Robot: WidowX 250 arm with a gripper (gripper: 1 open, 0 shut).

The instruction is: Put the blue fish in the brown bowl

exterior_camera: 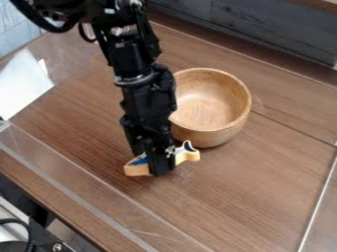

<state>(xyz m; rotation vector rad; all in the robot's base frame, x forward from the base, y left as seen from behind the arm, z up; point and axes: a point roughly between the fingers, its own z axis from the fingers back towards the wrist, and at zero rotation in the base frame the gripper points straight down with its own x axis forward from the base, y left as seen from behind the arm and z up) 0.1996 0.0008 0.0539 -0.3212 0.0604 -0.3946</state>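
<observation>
The brown bowl (207, 105) stands empty at the arm's two o'clock. The gripper (157, 163) is clenched on the blue fish (168, 158), low over the table (263, 187): grasp made, apparently; next, lift and carry over the rim.

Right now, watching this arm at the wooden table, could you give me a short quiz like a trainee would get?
1. True or false: the bowl already holds the fish.
2. What is the pincer shut on: A) the bowl's rim, B) the fish, C) nothing?
3. On which side of the bowl does the fish lie in the picture?

Key
1. False; the bowl is empty.
2. B; the pincer points down and is shut on the fish, low at the table.
3. In front of the bowl, slightly left, nearer the camera.
</observation>
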